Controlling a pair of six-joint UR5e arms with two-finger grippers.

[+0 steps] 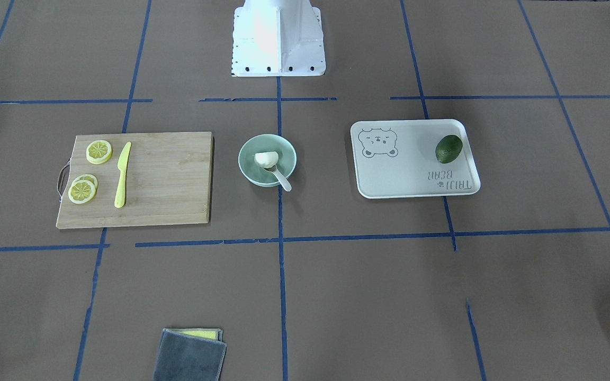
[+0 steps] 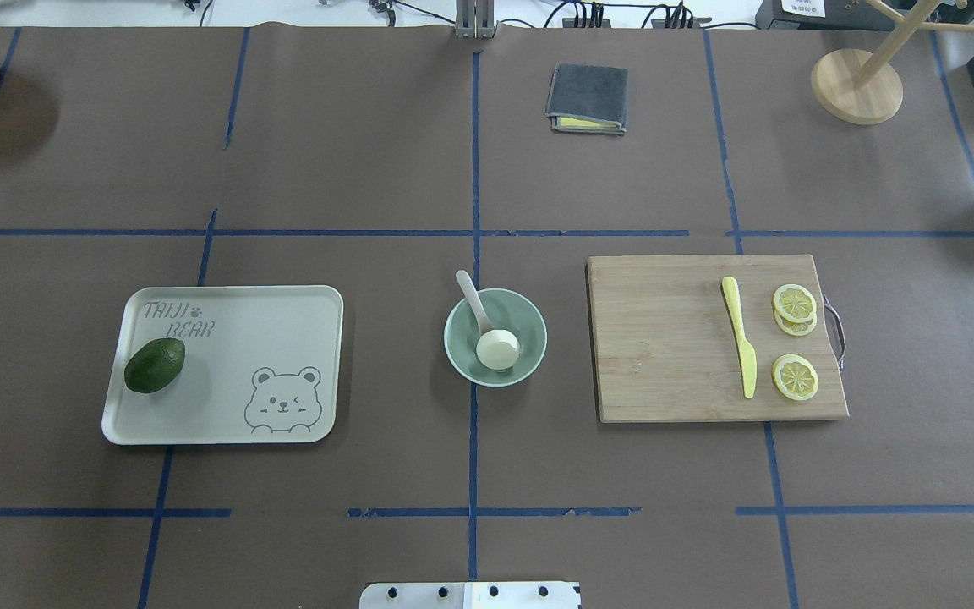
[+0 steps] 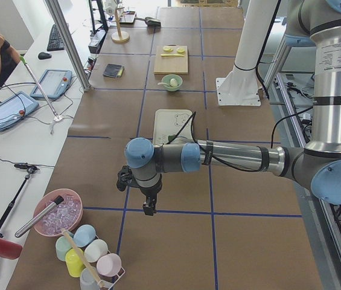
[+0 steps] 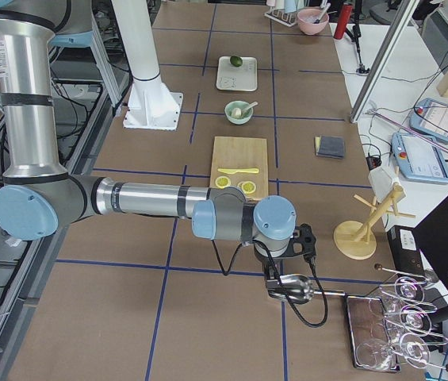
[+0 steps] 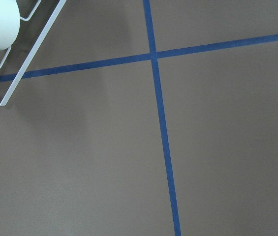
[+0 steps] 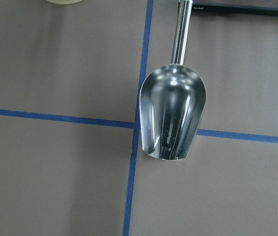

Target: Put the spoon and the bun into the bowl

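Observation:
The mint-green bowl stands at the table's middle, between the tray and the cutting board. The white bun lies inside it. The pale spoon rests in the bowl too, its scoop by the bun and its handle over the far rim. They also show in the front view: the bowl, the bun and the spoon. My left gripper and right gripper hang far out at the table's two ends. They show only in the side views, so I cannot tell whether they are open or shut.
A white bear-print tray holds a green avocado. A wooden cutting board holds a yellow knife and lemon slices. A grey cloth lies at the far side. A metal scoop lies under my right wrist.

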